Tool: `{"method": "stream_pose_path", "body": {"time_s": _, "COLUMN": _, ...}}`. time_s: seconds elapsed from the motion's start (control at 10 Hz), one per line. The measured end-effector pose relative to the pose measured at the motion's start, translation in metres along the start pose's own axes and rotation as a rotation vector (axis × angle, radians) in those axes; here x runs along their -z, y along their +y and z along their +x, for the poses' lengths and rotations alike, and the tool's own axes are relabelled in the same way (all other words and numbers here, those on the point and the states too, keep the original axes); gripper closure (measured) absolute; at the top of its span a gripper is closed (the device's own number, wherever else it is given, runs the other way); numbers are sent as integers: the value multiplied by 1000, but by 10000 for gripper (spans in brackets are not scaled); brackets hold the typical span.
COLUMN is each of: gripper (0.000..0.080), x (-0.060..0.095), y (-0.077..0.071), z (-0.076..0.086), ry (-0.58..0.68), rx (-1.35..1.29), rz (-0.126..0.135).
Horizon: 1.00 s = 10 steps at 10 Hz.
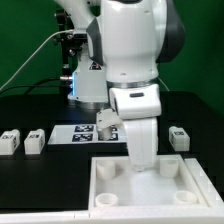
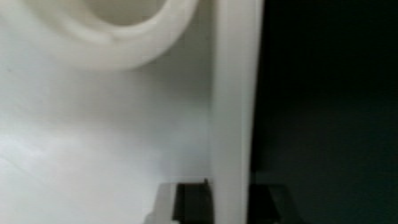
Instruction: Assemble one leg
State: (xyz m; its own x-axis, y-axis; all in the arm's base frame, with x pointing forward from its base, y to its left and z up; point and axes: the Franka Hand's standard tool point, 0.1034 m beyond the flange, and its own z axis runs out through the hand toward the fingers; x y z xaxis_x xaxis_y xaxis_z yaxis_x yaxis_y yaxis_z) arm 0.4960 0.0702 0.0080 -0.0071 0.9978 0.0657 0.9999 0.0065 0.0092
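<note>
The white tray-like tabletop [image 1: 150,185] lies at the front of the exterior view, with round sockets in its corners. My gripper [image 1: 141,163] reaches down onto its far wall. In the wrist view the tabletop's wall [image 2: 235,110] runs between my fingertips [image 2: 192,205], which touch it on both sides, and my gripper [image 2: 231,206] is shut on it. One round socket [image 2: 125,25] shows beside the wall. Small white legs with marker tags lie on the black table: two at the exterior view's left [image 1: 10,141] [image 1: 34,140], one at its right [image 1: 179,137].
The marker board [image 1: 78,133] lies flat on the table behind the tabletop, partly hidden by my arm. A green wall stands at the back. A white base with a blue light [image 1: 75,85] is behind the arm.
</note>
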Motion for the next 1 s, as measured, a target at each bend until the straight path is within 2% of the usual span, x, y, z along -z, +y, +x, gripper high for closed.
{"method": "stream_pose_path", "body": {"time_s": 0.2, "gripper": 739, "x": 0, "y": 0, "z": 0, "ry": -1, "rx": 18, "rz": 9}}
{"method": "stream_pose_path", "body": {"time_s": 0.3, "gripper": 739, "x": 0, "y": 0, "z": 0, "ry": -2, "rx": 11, "rz": 3}}
{"method": "stream_pose_path", "body": {"time_s": 0.4, "gripper": 663, "x": 0, "y": 0, "z": -1, "ry": -2, "rx": 8, "rz": 3}}
{"method": "stream_pose_path", "body": {"time_s": 0.5, "gripper": 663, "x": 0, "y": 0, "z": -1, "ry": -2, "rx": 8, "rz": 3}}
{"method": "stream_pose_path", "body": {"time_s": 0.6, "gripper": 527, "x": -1, "y": 0, "z": -2, "ry": -2, "rx": 7, "rz": 3}}
{"method": "stream_pose_path", "body": {"time_s": 0.7, "gripper": 344, "x": -1, "y": 0, "z": -2, "ry": -2, "rx": 7, "rz": 3}}
{"method": "stream_pose_path", "body": {"time_s": 0.8, "gripper": 214, "x": -1, "y": 0, "z": -2, "ry": -2, "rx": 6, "rz": 3}}
{"method": "stream_pose_path", "body": {"time_s": 0.9, "gripper": 214, "x": -1, "y": 0, "z": -2, "ry": -2, "rx": 6, "rz": 3}}
{"method": "stream_pose_path", "body": {"time_s": 1.0, "gripper": 164, "x": -1, "y": 0, "z": -3, "ry": -2, "rx": 5, "rz": 3}}
